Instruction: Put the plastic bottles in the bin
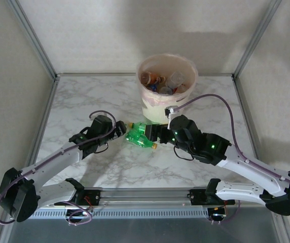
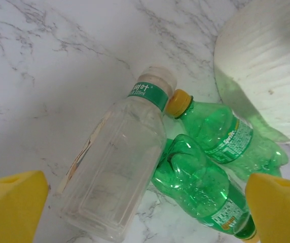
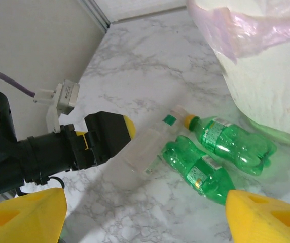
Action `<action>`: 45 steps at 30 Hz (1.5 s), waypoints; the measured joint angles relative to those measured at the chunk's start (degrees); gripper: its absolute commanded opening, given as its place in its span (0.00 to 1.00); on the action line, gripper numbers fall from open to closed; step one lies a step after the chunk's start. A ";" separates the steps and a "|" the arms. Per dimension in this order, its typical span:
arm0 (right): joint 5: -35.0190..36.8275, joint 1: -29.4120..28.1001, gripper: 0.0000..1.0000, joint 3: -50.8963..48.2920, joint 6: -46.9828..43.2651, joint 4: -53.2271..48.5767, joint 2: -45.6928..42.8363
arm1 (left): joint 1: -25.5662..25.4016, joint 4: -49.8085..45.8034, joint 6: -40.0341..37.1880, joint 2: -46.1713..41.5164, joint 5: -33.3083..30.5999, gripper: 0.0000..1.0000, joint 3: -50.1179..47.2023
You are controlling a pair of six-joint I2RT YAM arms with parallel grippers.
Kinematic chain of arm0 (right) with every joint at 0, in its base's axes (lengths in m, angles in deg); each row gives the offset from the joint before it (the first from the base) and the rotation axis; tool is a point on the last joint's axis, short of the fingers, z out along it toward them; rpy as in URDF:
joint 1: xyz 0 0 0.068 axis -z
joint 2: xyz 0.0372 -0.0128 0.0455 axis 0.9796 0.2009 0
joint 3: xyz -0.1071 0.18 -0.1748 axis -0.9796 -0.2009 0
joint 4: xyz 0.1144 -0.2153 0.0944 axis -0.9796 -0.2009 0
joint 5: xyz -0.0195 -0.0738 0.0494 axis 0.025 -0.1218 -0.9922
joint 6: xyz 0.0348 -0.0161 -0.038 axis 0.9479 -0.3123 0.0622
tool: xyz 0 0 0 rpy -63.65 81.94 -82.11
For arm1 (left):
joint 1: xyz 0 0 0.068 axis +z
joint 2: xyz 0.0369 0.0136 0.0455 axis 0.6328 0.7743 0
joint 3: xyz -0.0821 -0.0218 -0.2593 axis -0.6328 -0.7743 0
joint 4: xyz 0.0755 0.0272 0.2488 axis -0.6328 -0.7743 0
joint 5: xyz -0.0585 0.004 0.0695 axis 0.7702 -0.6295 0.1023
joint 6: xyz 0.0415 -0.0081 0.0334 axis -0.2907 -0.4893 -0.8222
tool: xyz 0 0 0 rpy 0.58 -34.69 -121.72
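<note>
Three plastic bottles lie bunched together on the white marble-patterned table (image 1: 84, 96), just in front of the round, pale peach-beige bin (image 1: 152, 107), which has a thin pink liner (image 3: 236, 25) folded over its rim. On your left wrist camera you see a clear plastic bottle (image 2: 119, 162) with a green neck band and a whitish cap, lying on its side. Its right flank rests against a crushed second green bottle (image 2: 201, 185). A green plastic bottle (image 2: 226, 134) with a yellow cap lies beyond that one, nearest the bin wall; you cannot tell whether it touches the wall.

Your left hand (image 2: 145, 207) is spread wide, its yellow fingertips (image 2: 13, 202) standing either side of the clear bottle's base, clear of its sides. From above, this hand sits at the left end of the bottle group, low over the table.

Your right hand (image 3: 145, 217) is also spread, with nothing between its yellow fingertips (image 3: 266, 215). It hangs high over the right end of the group.

Several other crushed bottles (image 1: 162, 83) already lie inside the bin, with orange and clear ones among them.
</note>
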 measured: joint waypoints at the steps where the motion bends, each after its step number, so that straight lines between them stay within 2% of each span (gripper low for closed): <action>1: 0.11 -0.04 0.82 -0.31 0.35 0.09 -0.11 | -0.26 0.15 -0.13 0.96 -0.31 1.00 0.00; 9: 1.31 -0.15 0.83 -0.70 1.86 1.14 -0.42 | -4.55 -1.03 -2.34 7.78 -4.44 1.00 0.46; 19: 1.53 -0.15 0.83 -0.70 2.40 1.25 -0.42 | -4.79 -1.60 -3.45 11.78 -8.33 0.95 1.62; 33: 2.62 -0.15 0.83 -2.62 3.48 1.16 -1.57 | -4.76 -1.97 -4.68 19.52 -10.05 0.92 5.01; 43: 2.99 -0.15 0.83 -3.43 4.22 1.05 -2.86 | -0.33 -2.10 -3.93 21.73 -10.34 0.89 5.29; 45: 2.99 -0.15 0.83 -3.58 4.33 1.03 -2.86 | 0.74 -2.03 -3.89 21.73 -10.08 0.92 5.29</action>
